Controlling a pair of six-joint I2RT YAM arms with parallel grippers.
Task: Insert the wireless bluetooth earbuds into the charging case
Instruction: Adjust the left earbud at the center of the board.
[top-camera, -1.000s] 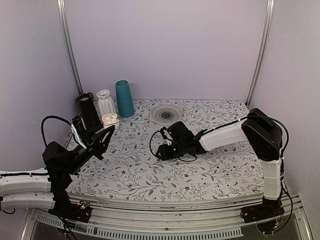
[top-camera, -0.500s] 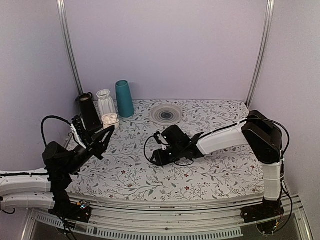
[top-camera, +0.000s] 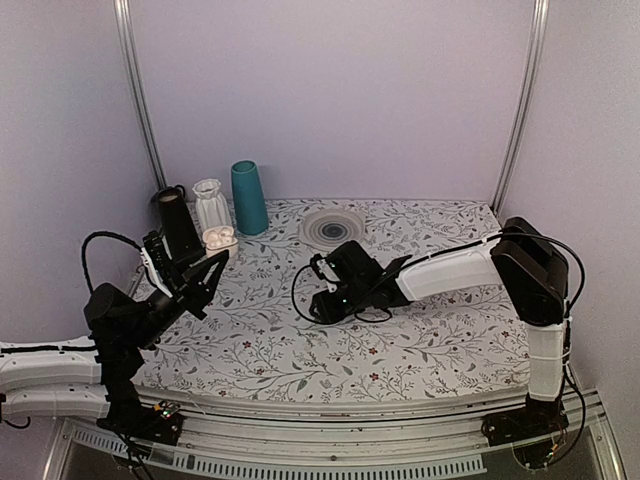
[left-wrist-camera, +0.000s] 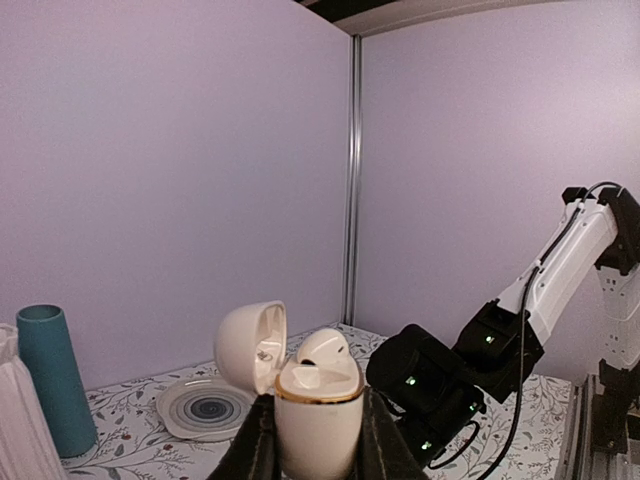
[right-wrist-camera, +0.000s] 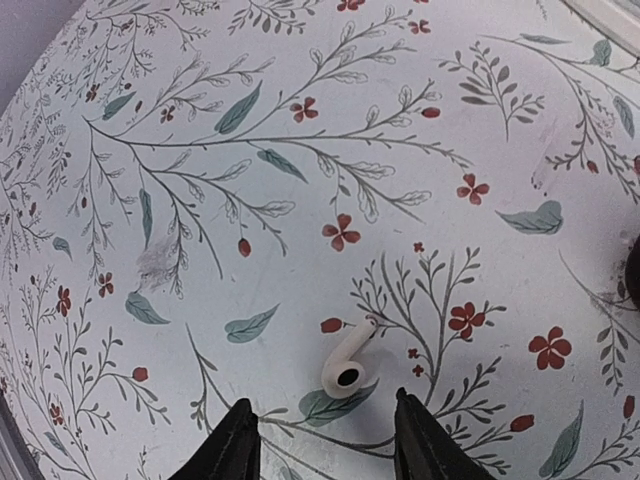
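My left gripper (top-camera: 218, 258) is shut on the charging case (left-wrist-camera: 318, 405), a small cream-white case with a gold rim. It holds the case upright with the lid open to the left. One white earbud (left-wrist-camera: 325, 347) sits in the case's right slot. In the top view the case (top-camera: 220, 238) shows at the fingertips, near the vases. A second white earbud (right-wrist-camera: 348, 362) lies on the floral table. My right gripper (right-wrist-camera: 325, 445) is open just above the earbud, its fingers astride it and a little short of it. In the top view the right gripper (top-camera: 322, 305) is low at mid-table.
A teal vase (top-camera: 248, 197), a ribbed white vase (top-camera: 210, 205) and a black jug (top-camera: 175, 222) stand at the back left. A round ringed dish (top-camera: 332, 228) lies at the back middle. Purple walls close the back and both sides.
My right gripper shifted a little left and nearer, then slightly back. The left arm and the case have not moved.
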